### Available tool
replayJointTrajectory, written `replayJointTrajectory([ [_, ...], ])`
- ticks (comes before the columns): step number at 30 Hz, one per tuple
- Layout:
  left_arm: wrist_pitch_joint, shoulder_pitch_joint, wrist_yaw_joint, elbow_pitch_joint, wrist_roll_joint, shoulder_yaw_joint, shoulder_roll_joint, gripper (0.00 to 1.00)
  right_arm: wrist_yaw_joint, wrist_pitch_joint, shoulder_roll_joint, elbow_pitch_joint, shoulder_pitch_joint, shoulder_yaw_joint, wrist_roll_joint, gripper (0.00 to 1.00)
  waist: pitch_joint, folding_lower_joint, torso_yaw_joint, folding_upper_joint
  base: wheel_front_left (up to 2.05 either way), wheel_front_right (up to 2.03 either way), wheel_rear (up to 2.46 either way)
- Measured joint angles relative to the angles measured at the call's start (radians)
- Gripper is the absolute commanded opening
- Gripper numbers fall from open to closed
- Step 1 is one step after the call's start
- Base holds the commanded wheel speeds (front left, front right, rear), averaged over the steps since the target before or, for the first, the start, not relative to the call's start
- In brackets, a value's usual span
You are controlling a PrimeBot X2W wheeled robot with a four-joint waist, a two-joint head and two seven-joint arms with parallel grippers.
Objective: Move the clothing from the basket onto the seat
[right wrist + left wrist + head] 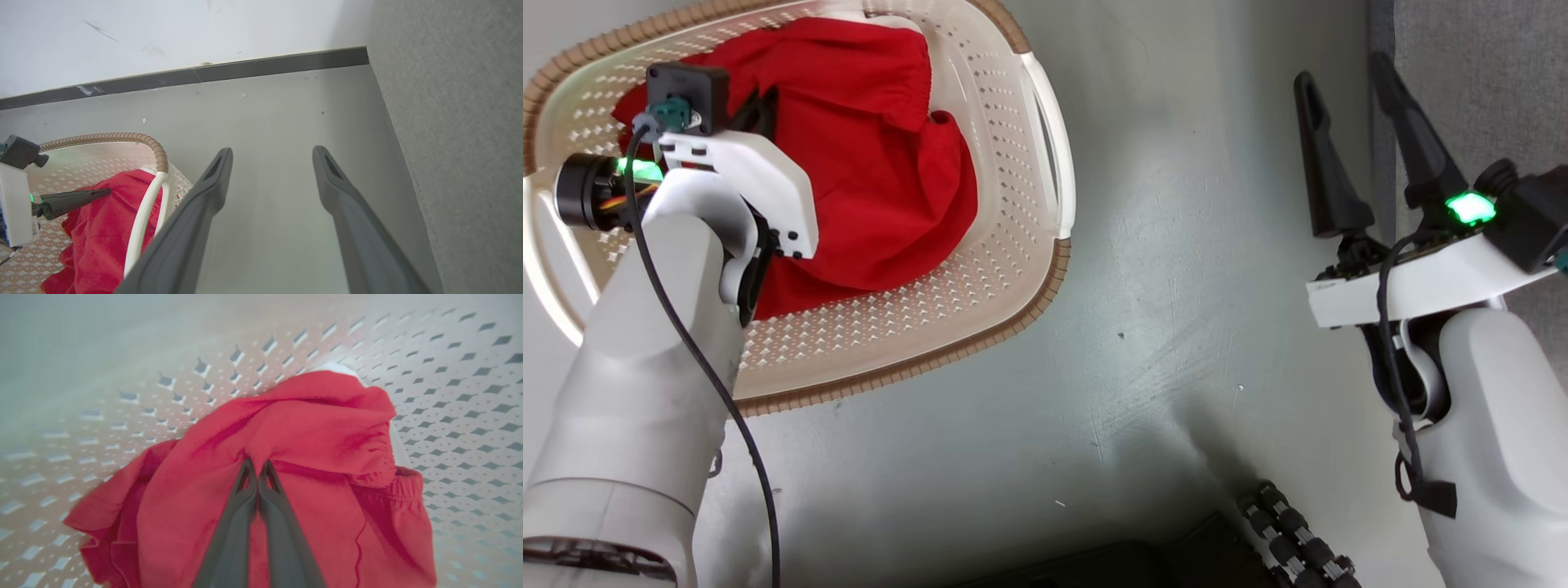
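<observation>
The clothing (874, 171), a bright red garment, lies bunched in the cream basket (1013, 269) at the upper left of the head view. My left gripper (257, 463) reaches down into the basket, its fingers pressed together on a raised fold of the clothing (318, 424), with the perforated basket wall (470, 396) behind. In the right wrist view the left gripper (98, 192) touches the clothing (102, 228) inside the brown basket rim (155, 145). My right gripper (1339, 69) hangs open over bare floor beside the grey seat (1486, 73). Nothing is between its fingers (273, 152); the seat (461, 122) rises to their right.
Grey floor (1176, 286) separates the basket from the seat. A black ribbed tripod leg (1294, 535) and a dark base lie at the bottom of the head view. A white wall with a dark baseboard (245, 71) runs behind the basket.
</observation>
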Motion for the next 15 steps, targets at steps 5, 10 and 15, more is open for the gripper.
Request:
replayJointTrajectory([
  [5, -0.061, 0.031, -0.016, -0.021, -0.01, 0.007, -0.002, 0.0, 0.0, 0.0, 0.0, 0.005, -0.035, -0.017, -0.002, 1.0, -0.025, 0.0, 0.018, 0.0, 0.0, 0.0, 0.0],
  [10, -0.122, 0.06, -0.03, -0.048, -0.016, 0.008, -0.004, 0.0, 0.0, 0.0, -0.001, 0.021, -0.056, -0.034, -0.001, 1.0, -0.057, 0.0, 0.038, -0.0001, 0.0, 0.0, 0.0],
  [15, -0.171, 0.104, -0.046, -0.078, -0.027, 0.011, -0.01, 0.0, 0.0, 0.0, -0.001, 0.05, -0.057, -0.058, -0.001, 1.0, -0.095, 0.0, 0.058, 0.0, 0.0, 0.0, 0.0],
])
